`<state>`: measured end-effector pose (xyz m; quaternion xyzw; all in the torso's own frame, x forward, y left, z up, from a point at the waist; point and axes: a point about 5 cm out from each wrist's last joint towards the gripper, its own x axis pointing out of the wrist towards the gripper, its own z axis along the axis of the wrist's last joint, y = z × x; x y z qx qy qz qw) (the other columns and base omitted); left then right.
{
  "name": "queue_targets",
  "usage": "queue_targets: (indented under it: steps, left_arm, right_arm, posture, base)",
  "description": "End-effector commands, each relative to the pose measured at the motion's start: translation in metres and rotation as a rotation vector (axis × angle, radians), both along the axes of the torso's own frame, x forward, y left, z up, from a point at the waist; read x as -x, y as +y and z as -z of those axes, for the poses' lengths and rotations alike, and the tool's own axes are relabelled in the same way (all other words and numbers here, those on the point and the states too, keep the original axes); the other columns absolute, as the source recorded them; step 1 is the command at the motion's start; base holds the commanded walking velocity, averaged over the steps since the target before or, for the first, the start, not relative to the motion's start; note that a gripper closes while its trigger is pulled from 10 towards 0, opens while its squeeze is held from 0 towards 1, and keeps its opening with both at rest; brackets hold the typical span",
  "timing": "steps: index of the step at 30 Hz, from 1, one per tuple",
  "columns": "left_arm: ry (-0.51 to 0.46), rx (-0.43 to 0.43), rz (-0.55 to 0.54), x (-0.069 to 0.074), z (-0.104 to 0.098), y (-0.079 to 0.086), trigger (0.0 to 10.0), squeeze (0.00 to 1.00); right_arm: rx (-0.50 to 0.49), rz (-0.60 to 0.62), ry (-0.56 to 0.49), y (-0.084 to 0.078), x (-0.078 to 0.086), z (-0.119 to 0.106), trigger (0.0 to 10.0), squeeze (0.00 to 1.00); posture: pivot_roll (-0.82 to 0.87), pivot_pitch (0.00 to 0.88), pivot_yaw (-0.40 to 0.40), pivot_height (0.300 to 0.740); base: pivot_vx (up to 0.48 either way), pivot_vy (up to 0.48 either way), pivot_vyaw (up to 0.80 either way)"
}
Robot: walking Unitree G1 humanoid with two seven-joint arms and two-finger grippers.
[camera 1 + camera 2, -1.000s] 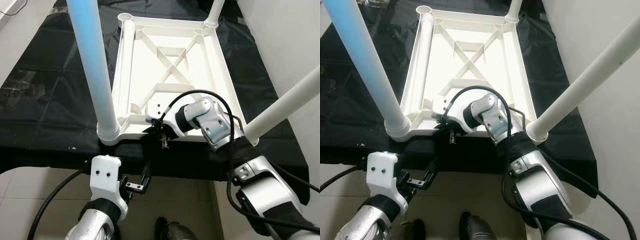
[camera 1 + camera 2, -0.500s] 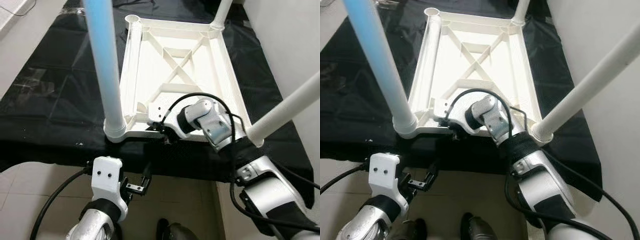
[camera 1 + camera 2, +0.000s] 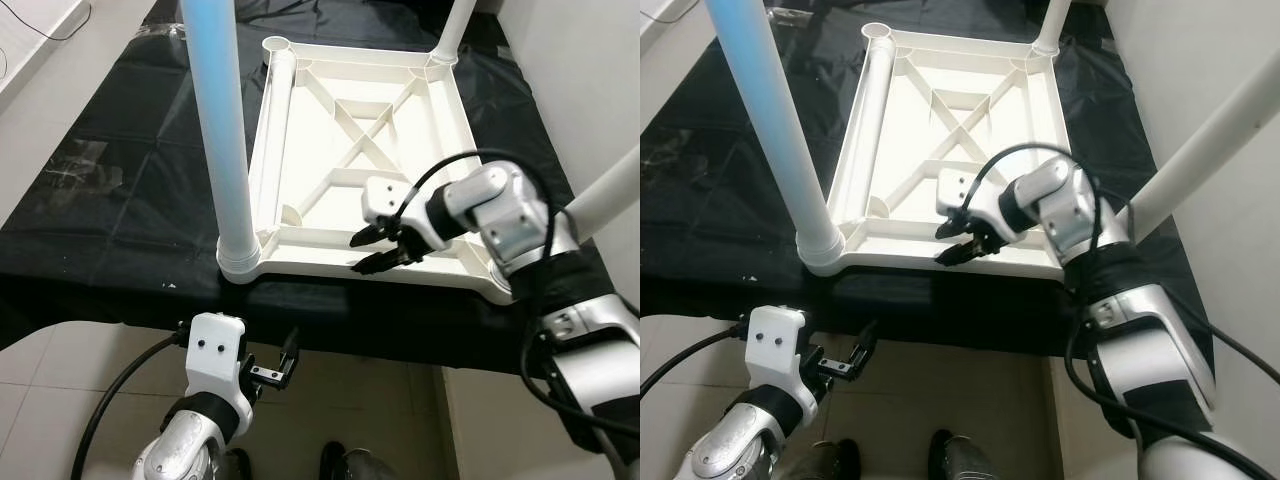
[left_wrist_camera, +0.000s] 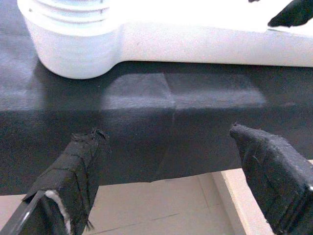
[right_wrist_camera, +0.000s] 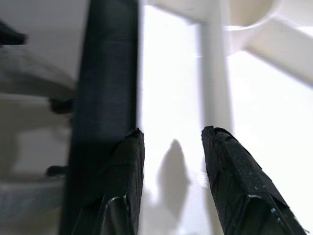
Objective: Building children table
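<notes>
A white plastic table top (image 3: 440,130) lies upside down on a surface draped in black cloth (image 3: 130,180). A pale blue-white leg (image 3: 222,130) stands upright in its near-left corner socket. Another white leg (image 3: 1200,150) rises from the near-right corner, and a third (image 3: 455,25) from the far-right corner. A white tube (image 3: 858,120) lies along the left inner edge. My right gripper (image 3: 357,255) hovers just over the near rim (image 5: 171,73), open, with nothing between its fingers. My left gripper (image 4: 164,137) hangs open in front of the cloth-covered edge, below the near-left socket (image 4: 73,39).
A pale wall (image 3: 590,80) stands close on the right. Light tiled floor (image 3: 90,380) lies in front of the black-draped surface. My right arm's black cable (image 3: 450,165) loops above the table top's near right part.
My right gripper has moved from the near rim by the left socket rightward and up, now over the middle of the near rim. The left gripper has stayed put; the camera shifted.
</notes>
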<state>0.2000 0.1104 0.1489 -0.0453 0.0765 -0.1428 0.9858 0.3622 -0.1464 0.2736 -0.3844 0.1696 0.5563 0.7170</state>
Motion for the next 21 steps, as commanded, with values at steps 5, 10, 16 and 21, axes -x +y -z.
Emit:
queue_targets:
  steps: [5, 10, 16, 21]
  left_arm:
    - [0.018, -0.027, -0.007, -0.002, 0.011, 0.006, 10.0, 0.00]
    - [0.015, -0.033, -0.005, -0.003, 0.013, 0.008, 10.0, 0.00]
    - [0.017, -0.040, 0.003, -0.003, 0.017, 0.010, 10.0, 0.00]
    - [0.017, -0.052, 0.011, -0.005, 0.021, 0.011, 10.0, 0.00]
  right_arm:
    - [-0.104, 0.225, -0.095, -0.040, -0.001, -0.021, 10.0, 0.00]
    - [-0.166, 0.365, -0.125, -0.053, 0.000, -0.017, 10.0, 0.00]
    - [-0.318, 0.523, -0.145, -0.053, 0.008, -0.002, 10.0, 0.00]
    - [-0.527, 0.622, -0.172, -0.027, 0.021, 0.026, 10.0, 0.00]
  posture:
    - [0.09, 0.142, -0.050, 0.740]
    - [0.09, 0.119, -0.036, 0.740]
    - [0.09, 0.090, -0.023, 0.740]
    - [0.10, 0.063, -0.017, 0.740]
  base:
    - [0.000, 0.000, 0.00]
    - [0.000, 0.000, 0.00]
    - [0.000, 0.000, 0.00]
    - [0.000, 0.000, 0.00]
